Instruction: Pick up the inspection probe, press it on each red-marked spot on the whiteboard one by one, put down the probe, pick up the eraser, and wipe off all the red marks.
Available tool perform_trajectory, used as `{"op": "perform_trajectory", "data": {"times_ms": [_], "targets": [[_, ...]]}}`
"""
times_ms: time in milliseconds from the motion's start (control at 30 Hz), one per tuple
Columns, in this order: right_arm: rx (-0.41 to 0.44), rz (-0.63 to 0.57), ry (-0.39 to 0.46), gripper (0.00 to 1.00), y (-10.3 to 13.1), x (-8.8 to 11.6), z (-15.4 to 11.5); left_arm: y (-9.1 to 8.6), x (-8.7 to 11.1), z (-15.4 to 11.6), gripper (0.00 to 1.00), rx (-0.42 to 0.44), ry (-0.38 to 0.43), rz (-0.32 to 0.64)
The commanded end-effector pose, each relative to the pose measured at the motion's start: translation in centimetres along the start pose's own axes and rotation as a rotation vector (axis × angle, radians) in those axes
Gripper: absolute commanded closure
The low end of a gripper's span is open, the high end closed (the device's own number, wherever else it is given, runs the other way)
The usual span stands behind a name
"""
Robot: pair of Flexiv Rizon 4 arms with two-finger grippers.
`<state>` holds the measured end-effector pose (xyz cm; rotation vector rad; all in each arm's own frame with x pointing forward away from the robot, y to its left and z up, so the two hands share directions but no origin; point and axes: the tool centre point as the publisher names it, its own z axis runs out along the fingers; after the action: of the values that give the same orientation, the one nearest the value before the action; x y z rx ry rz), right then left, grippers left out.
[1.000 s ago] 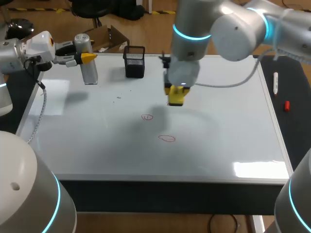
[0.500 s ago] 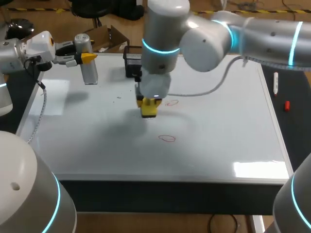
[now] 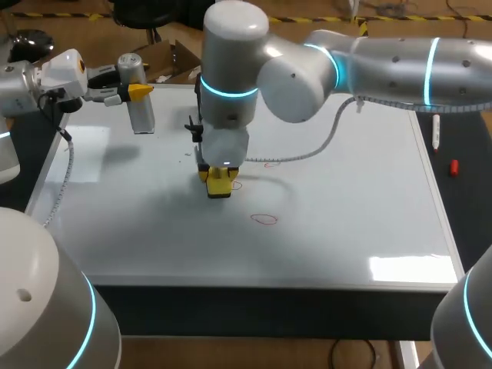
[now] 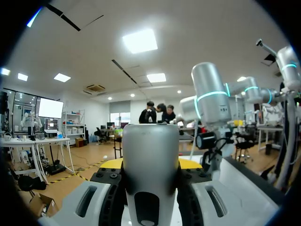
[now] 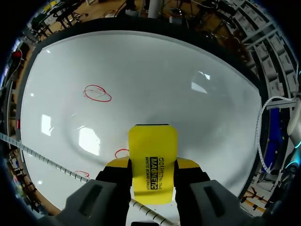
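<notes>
Eraser [image 5: 153, 160] sat pinched by its long sides in my right gripper [image 3: 217, 181], low on the whiteboard [image 3: 346, 231] near a red mark [image 3: 264, 219]; light, stiff, I judged. My left gripper [image 3: 132, 91] clasped the inspection probe [image 4: 150, 155].

Whiteboard tabletop [image 3: 346, 223], three red marks [image 3: 265, 219] on it

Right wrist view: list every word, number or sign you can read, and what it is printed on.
"MAGNETIC": on the yellow eraser in the right gripper.
"WHITE BOARD ERASER": on the eraser, just beneath.
Smaller line above these: too small to read.
Red marks on the whiteboard: loops, not writing.
</notes>
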<state>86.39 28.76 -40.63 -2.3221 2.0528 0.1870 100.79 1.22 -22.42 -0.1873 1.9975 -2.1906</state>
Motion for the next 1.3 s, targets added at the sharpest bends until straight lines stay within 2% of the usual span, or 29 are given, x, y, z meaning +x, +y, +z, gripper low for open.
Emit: {"op": "perform_trajectory", "data": {"times_ms": [33, 233, 700, 967, 1300], "targets": [[-0.001, -0.005, 0.029, 1.0, -0.5, -0.6, 0.6, -0.2, 0.2, 0.0, 1.0, -0.001, -0.003, 0.002], [0.011, -0.024, 0.061, 1.0, -0.5, -0.9, 1.1, -0.2, 0.2, 0.0, 1.0, -0.001, -0.003, 0.002], [-0.002, -0.014, 0.032, 1.0, -0.3, -0.7, 2.1, -0.2, 0.2, 0.0, 1.0, -0.001, -0.003, 0.002], [-0.009, 0.011, 0.1, 1.0, -0.1, 0.9, 3.7, -0.2, 0.2, 0.0, 1.0, -0.001, -0.003, 0.002], [-0.016, 0.061, 0.098, 1.0, 0.2, 3.0, 4.3, -0.2, 0.2, 0.0, 1.0, -0.001, -0.003, 0.002]]}}
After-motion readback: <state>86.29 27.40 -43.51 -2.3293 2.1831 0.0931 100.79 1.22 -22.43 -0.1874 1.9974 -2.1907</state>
